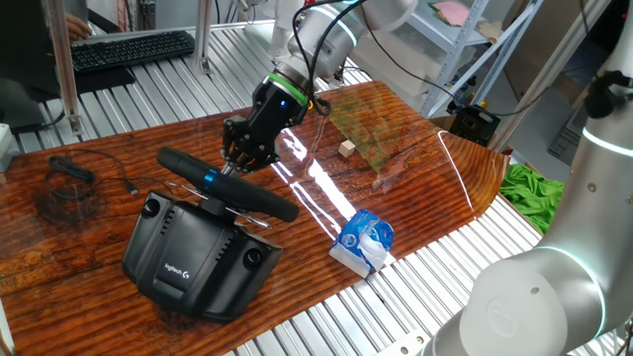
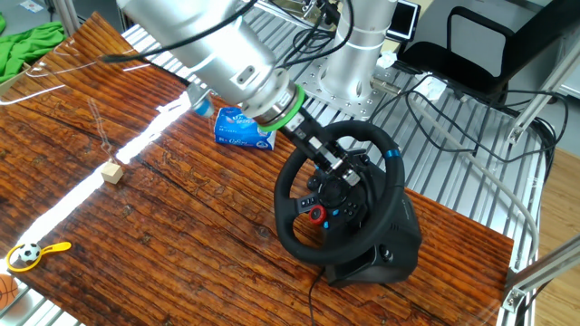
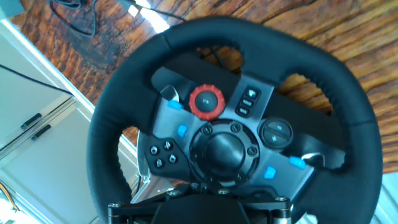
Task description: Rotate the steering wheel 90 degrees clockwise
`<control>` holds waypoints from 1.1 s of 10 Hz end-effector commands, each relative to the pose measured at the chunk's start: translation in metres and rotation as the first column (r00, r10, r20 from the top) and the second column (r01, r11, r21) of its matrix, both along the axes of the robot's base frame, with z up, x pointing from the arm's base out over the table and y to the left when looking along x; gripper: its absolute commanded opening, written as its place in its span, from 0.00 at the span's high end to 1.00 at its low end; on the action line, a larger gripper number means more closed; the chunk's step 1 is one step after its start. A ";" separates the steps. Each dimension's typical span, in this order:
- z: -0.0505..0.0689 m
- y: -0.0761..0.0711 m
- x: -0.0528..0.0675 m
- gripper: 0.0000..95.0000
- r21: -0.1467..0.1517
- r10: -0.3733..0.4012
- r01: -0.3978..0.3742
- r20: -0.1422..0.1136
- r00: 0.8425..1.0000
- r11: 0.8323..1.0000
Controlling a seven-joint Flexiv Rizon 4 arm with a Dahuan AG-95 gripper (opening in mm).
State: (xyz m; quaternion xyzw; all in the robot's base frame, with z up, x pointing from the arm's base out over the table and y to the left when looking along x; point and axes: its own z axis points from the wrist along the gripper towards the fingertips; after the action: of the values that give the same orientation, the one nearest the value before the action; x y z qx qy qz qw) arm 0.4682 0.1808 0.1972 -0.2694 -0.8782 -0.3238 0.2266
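One fixed view: gripper (image 1: 240, 155) at the steering wheel (image 1: 229, 186) rim, on its base at the table's near edge.
Other fixed view: fingers inside the rim, near the hub; grip state unclear.
Hand view: rim fills frame.
Judgement: wheel not turning; next, shift the gripper.

Steering wheel (image 1: 226, 185) sat on its base (image 1: 198, 259) near the table's (image 1: 89, 307) front edge. Packet (image 1: 364, 241) lay to the wheel's right near the same edge; small block (image 1: 345, 148) sat farther back. Keyboard (image 1: 133, 48) lay well behind the wheel, off the table.
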 end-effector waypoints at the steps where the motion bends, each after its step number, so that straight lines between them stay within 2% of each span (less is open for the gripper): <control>1: 0.002 0.009 -0.001 1.00 -0.001 -0.010 0.010 -0.002 1.000 1.000; 6: 0.002 0.030 0.005 1.00 -0.012 -0.035 0.035 -0.010 0.999 0.999; 8: 0.001 0.035 0.003 1.00 -0.008 -0.035 0.034 -0.008 0.999 0.999; 11: 0.002 0.040 0.001 1.00 0.017 -0.033 0.033 -0.017 0.999 0.999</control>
State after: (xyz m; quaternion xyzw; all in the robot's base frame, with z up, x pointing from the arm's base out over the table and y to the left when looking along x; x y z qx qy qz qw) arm 0.4664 0.2201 0.1998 -0.2850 -0.8680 -0.3351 0.2304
